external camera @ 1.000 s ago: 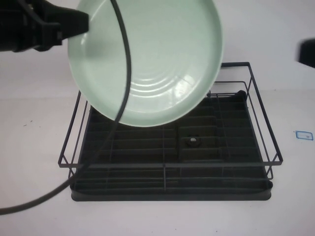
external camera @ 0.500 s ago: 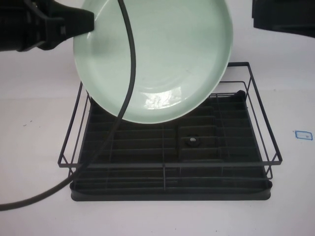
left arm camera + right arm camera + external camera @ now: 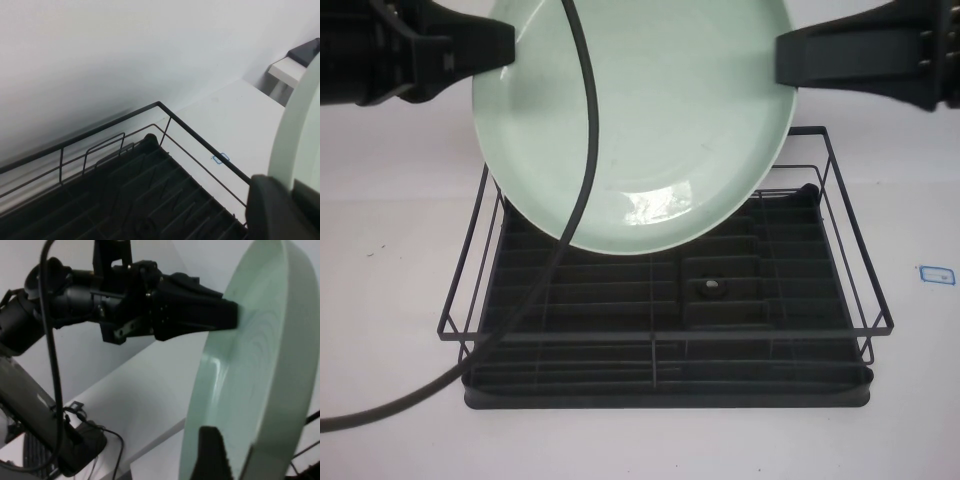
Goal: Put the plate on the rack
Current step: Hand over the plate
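High view shows the plate point(image 3: 640, 110) held tilted in the air above the far half of the rack point(image 3: 665, 300), clear of its wires. The left gripper point(image 3: 495, 50) is clamped on the plate's left rim. The right gripper point(image 3: 790, 58) meets the right rim, one finger point(image 3: 212, 452) against the plate's face; whether it grips, I cannot tell.

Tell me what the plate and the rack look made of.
Plate, held above the rack between left gripper and right gripper: probably glazed ceramic or melamine; glossy, reflecting light. Rack: thin black coated metal wire, with a matte ribbed plastic-looking base.
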